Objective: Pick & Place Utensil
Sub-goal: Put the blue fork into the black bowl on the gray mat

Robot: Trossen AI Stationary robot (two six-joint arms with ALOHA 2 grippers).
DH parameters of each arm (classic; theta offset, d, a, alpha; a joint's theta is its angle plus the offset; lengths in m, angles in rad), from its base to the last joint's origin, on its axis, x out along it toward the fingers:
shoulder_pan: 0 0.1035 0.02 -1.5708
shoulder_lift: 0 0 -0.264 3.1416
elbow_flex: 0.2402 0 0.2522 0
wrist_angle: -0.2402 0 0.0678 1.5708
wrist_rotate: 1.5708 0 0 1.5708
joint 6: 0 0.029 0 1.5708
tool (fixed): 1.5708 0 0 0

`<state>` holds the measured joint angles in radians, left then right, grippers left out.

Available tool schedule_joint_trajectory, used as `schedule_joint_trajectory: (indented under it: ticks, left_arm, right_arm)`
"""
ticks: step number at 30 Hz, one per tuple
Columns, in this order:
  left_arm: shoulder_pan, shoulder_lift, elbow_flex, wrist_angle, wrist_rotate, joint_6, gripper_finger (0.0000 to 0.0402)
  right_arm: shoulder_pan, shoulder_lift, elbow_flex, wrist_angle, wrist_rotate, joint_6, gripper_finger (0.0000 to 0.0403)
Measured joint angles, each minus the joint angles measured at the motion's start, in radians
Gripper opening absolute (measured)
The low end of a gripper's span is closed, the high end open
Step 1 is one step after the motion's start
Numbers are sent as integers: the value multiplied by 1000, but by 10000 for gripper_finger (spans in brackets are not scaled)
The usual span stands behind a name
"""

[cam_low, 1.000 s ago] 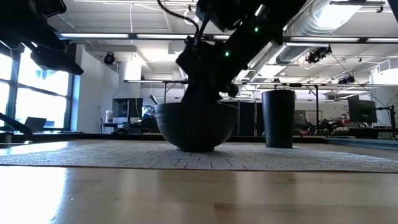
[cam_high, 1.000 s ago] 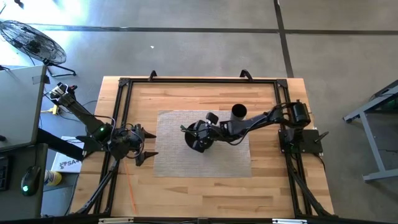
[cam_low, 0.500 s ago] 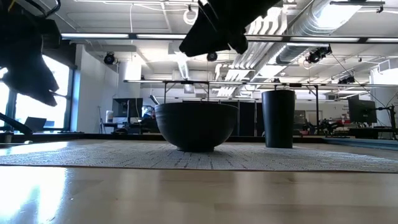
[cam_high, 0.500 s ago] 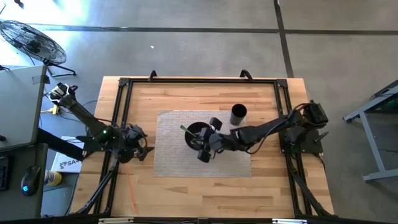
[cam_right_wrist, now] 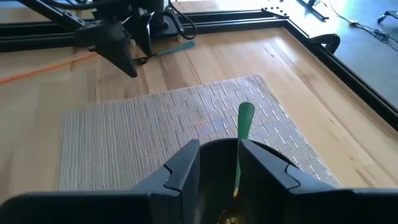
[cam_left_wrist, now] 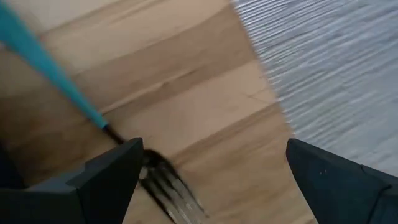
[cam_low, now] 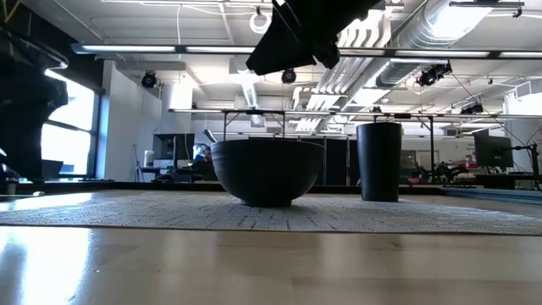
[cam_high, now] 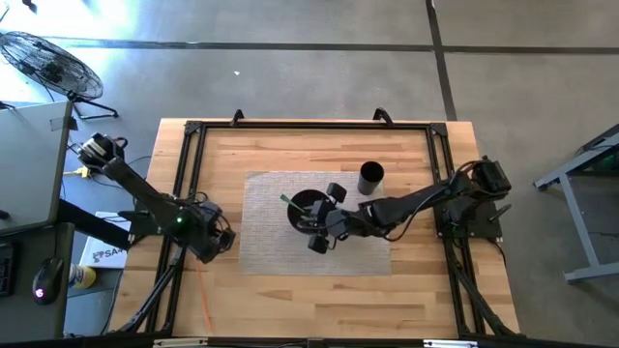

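Note:
A green-handled utensil (cam_right_wrist: pixel 244 134) stands head-down in the dark bowl (cam_high: pixel 302 205), its handle (cam_high: pixel 288 201) leaning on the rim. My right gripper (cam_right_wrist: pixel 221 165) hangs open above the bowl (cam_low: pixel 267 169), which sits on the grey mat (cam_high: pixel 261 242). A teal-handled fork (cam_left_wrist: pixel 56 78) lies flat on the wood left of the mat. My left gripper (cam_left_wrist: pixel 214 180) is open low over it. The fork's tines (cam_left_wrist: pixel 165 190) lie close beside one finger (cam_left_wrist: pixel 109 180). In the high view the left gripper (cam_high: pixel 208 240) hides the fork.
A tall black cup (cam_high: pixel 371 176) stands upright on the mat's far right part, also in the low view (cam_low: pixel 378 161). An orange cable (cam_high: pixel 204 290) lies near the left arm. A black frame (cam_high: pixel 309 126) runs around the tabletop. Bare wood lies toward the near edge.
My right gripper has risen out of the bowl and drawn slightly toward the near right; the green utensil has stayed in the bowl. My left gripper has dropped toward the table beside the mat's left edge, tipping its fingers downward.

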<state>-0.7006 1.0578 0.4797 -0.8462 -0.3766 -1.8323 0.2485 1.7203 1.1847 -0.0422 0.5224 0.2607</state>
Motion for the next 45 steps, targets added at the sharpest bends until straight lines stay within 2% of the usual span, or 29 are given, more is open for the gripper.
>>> schedule_joint_trajectory:
  ticks: [17,22,31,34,39,45]
  left_arm:
    - [1,108,-4,-77,0,-260,389]
    - [1,135,-5,-67,-1,-259,389]
    - [1,136,-5,31,-129,-157,389]
    - [1,136,-5,23,-137,-150,389]
    - [1,136,-5,-62,-137,-260,389]
    - [1,151,-5,-71,-110,-347,386]
  right_arm:
    - [-6,0,0,-10,-8,11,106]
    - [-6,0,0,-12,-8,11,106]
    - [-6,0,0,-13,-9,11,106]
    - [-6,0,0,-13,-10,11,106]
    - [-6,0,0,-13,-14,11,106]
    - [-6,0,0,-13,-14,10,106]
